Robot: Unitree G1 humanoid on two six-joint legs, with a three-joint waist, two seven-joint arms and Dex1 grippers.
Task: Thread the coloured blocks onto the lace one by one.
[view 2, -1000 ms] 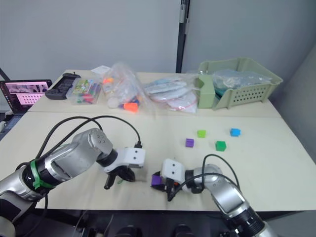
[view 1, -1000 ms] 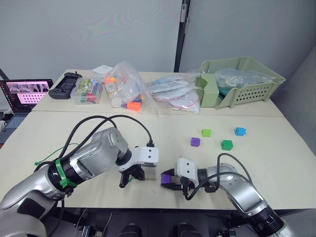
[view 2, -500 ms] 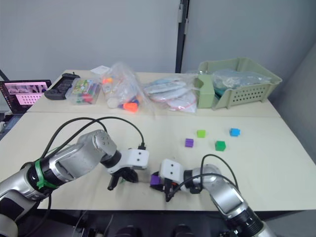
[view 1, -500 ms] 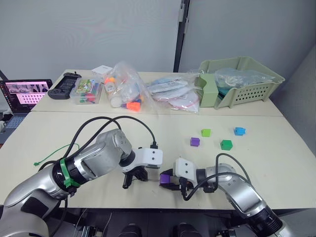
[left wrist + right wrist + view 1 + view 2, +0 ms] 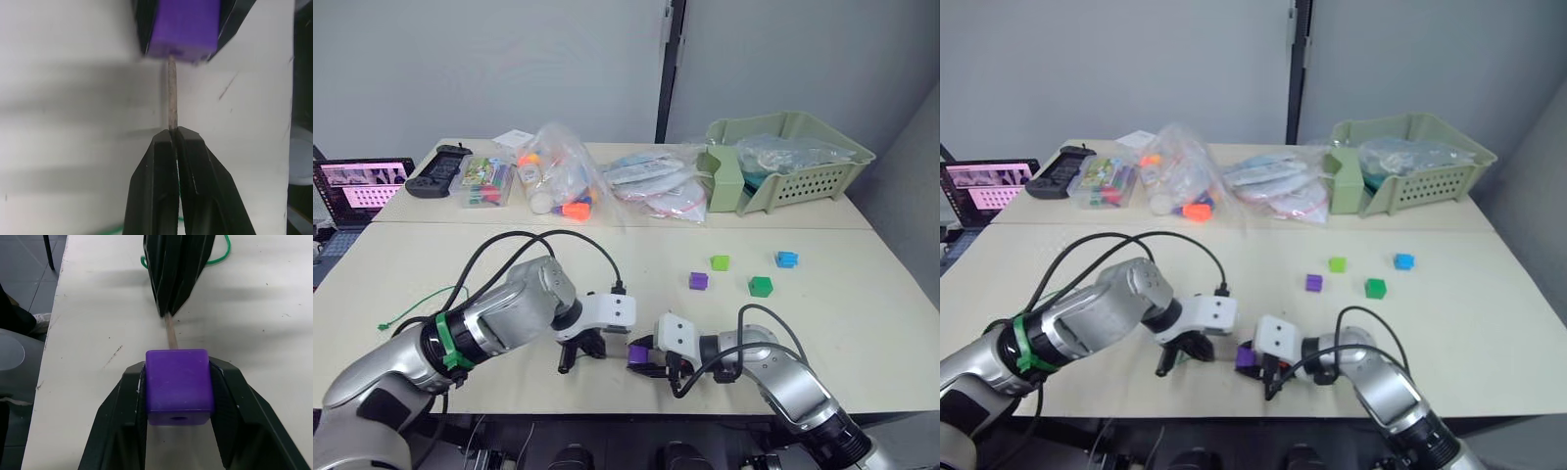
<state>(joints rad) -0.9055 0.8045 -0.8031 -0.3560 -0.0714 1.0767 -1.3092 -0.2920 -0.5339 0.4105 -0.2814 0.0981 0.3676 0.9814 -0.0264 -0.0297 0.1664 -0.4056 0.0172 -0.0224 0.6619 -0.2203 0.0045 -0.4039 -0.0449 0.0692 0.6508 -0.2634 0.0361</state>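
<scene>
Altogether, blocks: five cubes on or over the table [image 5: 862, 323].
Purple blocks: two; one purple block [image 5: 179, 385] pinched between the fingers of the right pincer [image 5: 643, 360] near the front edge; second purple block [image 5: 699, 281] lying free further back.
Lime green block [image 5: 721, 262]: one, just behind and right of the free purple one.
Dark green block [image 5: 761, 286]: one, right of the free purple one.
Blue block [image 5: 787, 259]: one, furthest right of the loose group.
Lace [image 5: 416, 304]: one green cord, trailing on the table at the left arm's side; its pale stiff tip [image 5: 171, 93] is clamped in the left pincer [image 5: 578, 354], fingers pressed together on it.
Tip axis: long axis runs straight from the left pincer toward the right one; its far end meets the near face of the held purple block.
Block hole: one opening visible on the face turned toward the right wrist camera.
Back of table: green basket [image 5: 793, 162], clear bags of toys [image 5: 558, 181], black controller [image 5: 445, 168], laptop [image 5: 362, 186] at far left.
Obstructions: black cables [image 5: 538, 240] loop over the left arm; the four loose blocks lie well apart from both pincers.
</scene>
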